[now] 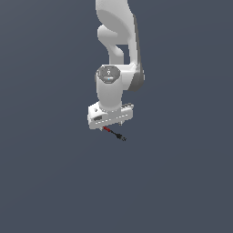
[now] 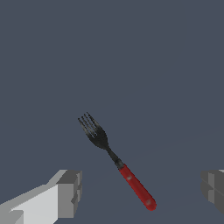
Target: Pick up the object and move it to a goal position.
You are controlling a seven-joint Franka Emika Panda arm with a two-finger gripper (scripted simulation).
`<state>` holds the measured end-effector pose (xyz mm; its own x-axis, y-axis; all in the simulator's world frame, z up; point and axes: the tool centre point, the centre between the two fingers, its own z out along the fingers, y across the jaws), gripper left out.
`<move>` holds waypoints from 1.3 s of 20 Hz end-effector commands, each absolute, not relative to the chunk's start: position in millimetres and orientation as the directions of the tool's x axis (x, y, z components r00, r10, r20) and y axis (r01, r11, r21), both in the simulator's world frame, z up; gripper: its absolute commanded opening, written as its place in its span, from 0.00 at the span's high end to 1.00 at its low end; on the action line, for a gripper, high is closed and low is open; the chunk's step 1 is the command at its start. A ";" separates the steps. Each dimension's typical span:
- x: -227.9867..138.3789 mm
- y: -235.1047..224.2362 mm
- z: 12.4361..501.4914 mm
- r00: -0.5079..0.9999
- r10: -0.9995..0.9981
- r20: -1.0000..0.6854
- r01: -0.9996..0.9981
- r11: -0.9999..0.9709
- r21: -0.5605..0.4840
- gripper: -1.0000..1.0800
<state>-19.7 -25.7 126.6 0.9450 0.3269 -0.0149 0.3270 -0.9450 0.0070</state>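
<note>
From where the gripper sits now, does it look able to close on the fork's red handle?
Probably yes. The gripper is open, its jaws wide apart either side of the fork, and the red handle lies between them with nothing in the way. How much height remains to descend is unclear.

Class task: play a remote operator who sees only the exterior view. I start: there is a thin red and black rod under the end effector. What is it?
Observer: The wrist view shows a fork, red handle and black tines.
Operator: Is the end effector shut on it?
Observer: No. Its fingers stand wide apart, and the fork lies between them untouched.
Operator: Which part of the fork lies nearest the fingers?
Observer: The red handle; the tines point away from the end effector.
</note>
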 end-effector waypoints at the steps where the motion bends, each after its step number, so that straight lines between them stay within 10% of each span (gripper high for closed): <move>1: -23.3 -27.0 118.5 0.920 0.391 -0.015 0.391 -0.920 0.007 0.04; 26: -57.2 -29.6 58.8 0.571 0.821 -0.001 0.821 -0.571 0.000 0.04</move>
